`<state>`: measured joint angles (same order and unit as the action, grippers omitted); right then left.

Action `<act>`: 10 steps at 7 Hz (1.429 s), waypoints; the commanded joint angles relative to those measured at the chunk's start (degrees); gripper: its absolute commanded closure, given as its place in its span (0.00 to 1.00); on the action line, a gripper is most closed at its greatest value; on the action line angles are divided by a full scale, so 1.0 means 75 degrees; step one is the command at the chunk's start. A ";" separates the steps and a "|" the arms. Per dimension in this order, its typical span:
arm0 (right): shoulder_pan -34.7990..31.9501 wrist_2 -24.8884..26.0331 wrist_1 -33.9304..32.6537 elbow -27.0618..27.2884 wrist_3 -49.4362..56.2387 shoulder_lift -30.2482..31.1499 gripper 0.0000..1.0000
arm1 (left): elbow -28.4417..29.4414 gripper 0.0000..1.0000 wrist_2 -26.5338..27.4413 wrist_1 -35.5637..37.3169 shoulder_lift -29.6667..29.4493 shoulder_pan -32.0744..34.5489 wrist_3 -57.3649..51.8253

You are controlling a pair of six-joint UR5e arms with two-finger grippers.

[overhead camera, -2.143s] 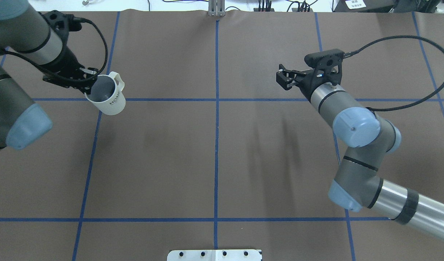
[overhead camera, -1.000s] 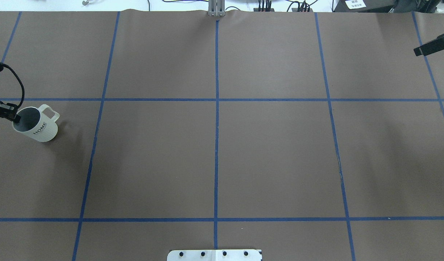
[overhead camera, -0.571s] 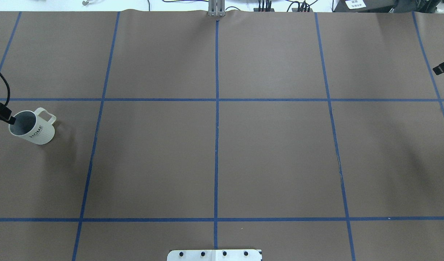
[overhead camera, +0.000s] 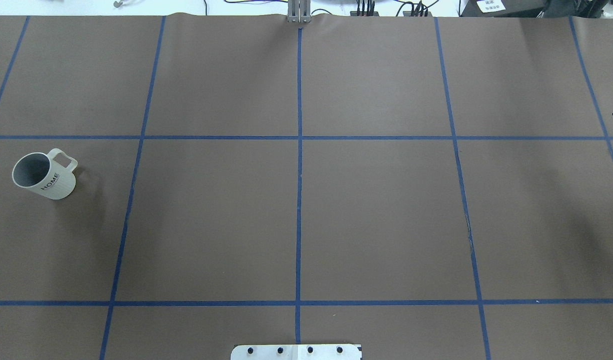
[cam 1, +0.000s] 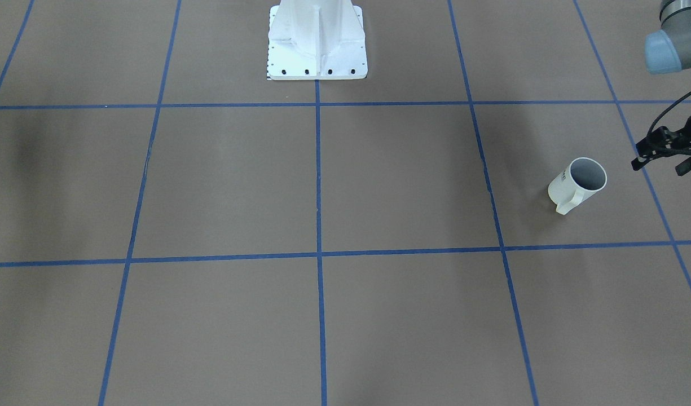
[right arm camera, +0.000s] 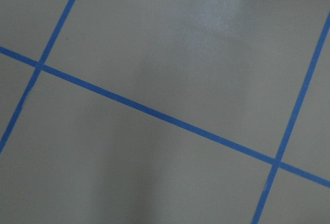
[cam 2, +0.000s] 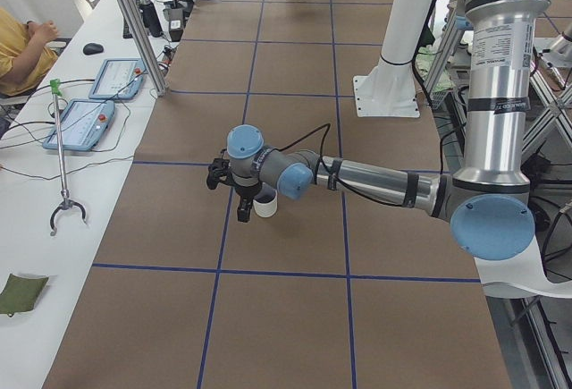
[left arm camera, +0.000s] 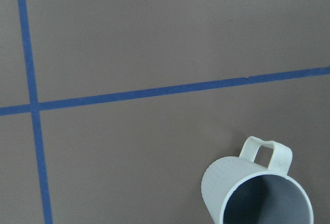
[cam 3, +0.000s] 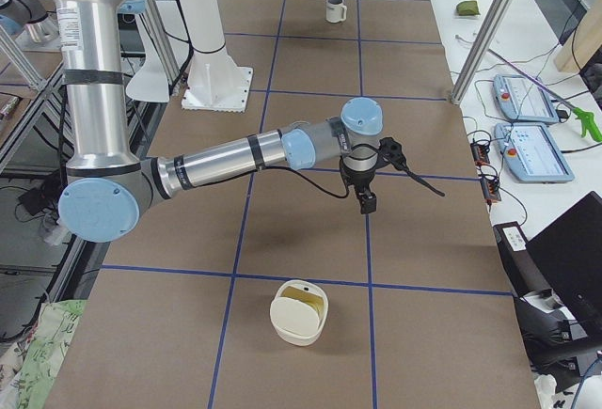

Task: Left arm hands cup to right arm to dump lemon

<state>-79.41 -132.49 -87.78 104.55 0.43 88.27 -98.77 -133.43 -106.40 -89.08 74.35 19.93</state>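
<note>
The cup (overhead camera: 43, 175) stands upright on the table (overhead camera: 296, 220) near its left end. The left gripper (cam 1: 661, 163) hangs just left of the cup, not touching it, its 2 fingers spread wide. The right gripper (cam 3: 367, 200) is over the right end; its fingers are spread wide.

A brown table (overhead camera: 386, 220) gridded with blue tape (overhead camera: 299, 200) sits beside a white bench (cam 2: 27, 228) under even light.

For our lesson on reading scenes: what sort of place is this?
Likely a robotics lab: the left arm reaching over a table gridded with blue tape, and control pendants on the side bench.
</note>
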 commanded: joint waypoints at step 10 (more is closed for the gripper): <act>-0.0346 0.0006 -0.0625 -0.0533 -0.0116 -0.0437 0.00 | 0.0090 0.00 -0.0139 0.3031 -0.1212 0.1079 -0.1229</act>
<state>-82.03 -132.49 -92.64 100.57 -0.45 85.16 -98.24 -134.51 -83.45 -98.06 82.38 10.26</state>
